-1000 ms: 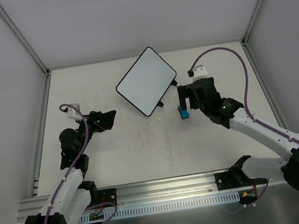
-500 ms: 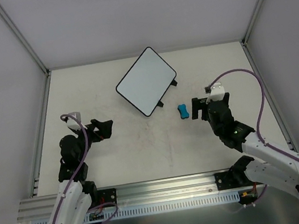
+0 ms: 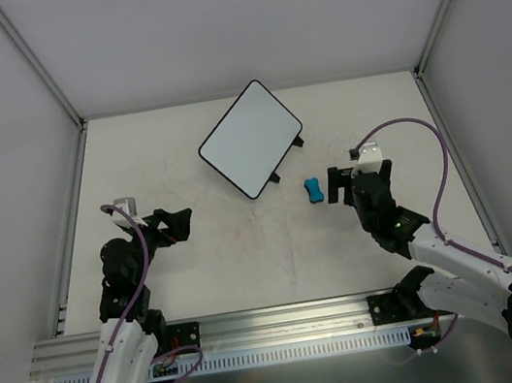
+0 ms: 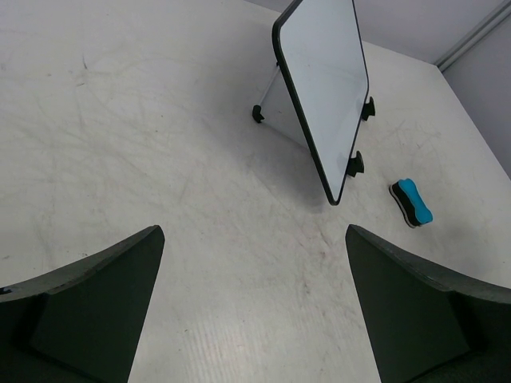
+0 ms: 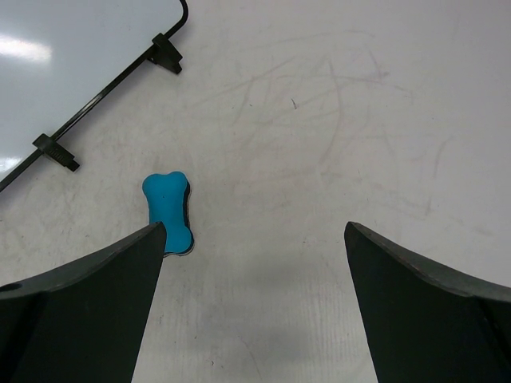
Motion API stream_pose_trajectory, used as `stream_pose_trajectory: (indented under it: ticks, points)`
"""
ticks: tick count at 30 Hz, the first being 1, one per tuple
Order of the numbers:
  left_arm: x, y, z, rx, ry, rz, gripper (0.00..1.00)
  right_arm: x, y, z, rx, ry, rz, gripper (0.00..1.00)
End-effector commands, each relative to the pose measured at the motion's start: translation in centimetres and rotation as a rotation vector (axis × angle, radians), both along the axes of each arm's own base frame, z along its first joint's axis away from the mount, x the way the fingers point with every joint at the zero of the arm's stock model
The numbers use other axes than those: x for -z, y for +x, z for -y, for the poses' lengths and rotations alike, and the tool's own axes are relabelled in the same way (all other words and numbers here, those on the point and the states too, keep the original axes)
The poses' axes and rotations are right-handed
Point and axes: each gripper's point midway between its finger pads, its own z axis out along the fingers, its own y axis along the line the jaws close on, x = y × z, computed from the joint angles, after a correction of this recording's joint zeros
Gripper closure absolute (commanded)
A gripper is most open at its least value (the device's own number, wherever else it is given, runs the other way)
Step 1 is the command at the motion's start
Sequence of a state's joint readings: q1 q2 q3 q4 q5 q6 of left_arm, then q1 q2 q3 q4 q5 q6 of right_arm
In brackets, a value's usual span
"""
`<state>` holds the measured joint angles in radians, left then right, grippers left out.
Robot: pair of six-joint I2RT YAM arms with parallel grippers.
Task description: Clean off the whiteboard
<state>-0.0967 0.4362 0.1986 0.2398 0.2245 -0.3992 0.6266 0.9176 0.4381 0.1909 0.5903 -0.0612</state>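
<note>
Glossy whiteboard (image 5: 80, 64), matt, apparently scuffed table (image 5: 319, 120)

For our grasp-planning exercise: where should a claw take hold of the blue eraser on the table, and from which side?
Grip the blue eraser across its pinched waist, coming straight down from above. It lies flat, dark felt side down, so its two long sides are free, and the bone shape narrows mid-length, which should keep it from slipping. The open right claw is nearest.

In your right wrist view, the whiteboard (image 5: 72, 64) is cut off by the top and left edges, so only one corner shows. The near end of the blue eraser (image 5: 168, 209) is partly hidden behind a finger (image 5: 88, 311) of the right gripper (image 5: 255, 235). From above, any marks on the board are too faint to tell.
</note>
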Motion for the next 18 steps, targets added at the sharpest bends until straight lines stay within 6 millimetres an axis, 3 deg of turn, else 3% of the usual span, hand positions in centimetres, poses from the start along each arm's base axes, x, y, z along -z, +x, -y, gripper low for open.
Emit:
stream_pose_trajectory:
  ticks: [1, 18]
  points:
    - [-0.40, 0.12, -0.30, -0.009, 0.023, 0.027, 0.01, -3.30, 0.99, -0.53, 0.021, 0.073, 0.093, 0.01]
    - [-0.95, -0.08, -0.29, -0.006, 0.021, 0.044, 0.01, -3.17, 0.70, -0.34, 0.016, 0.070, 0.097, 0.01]
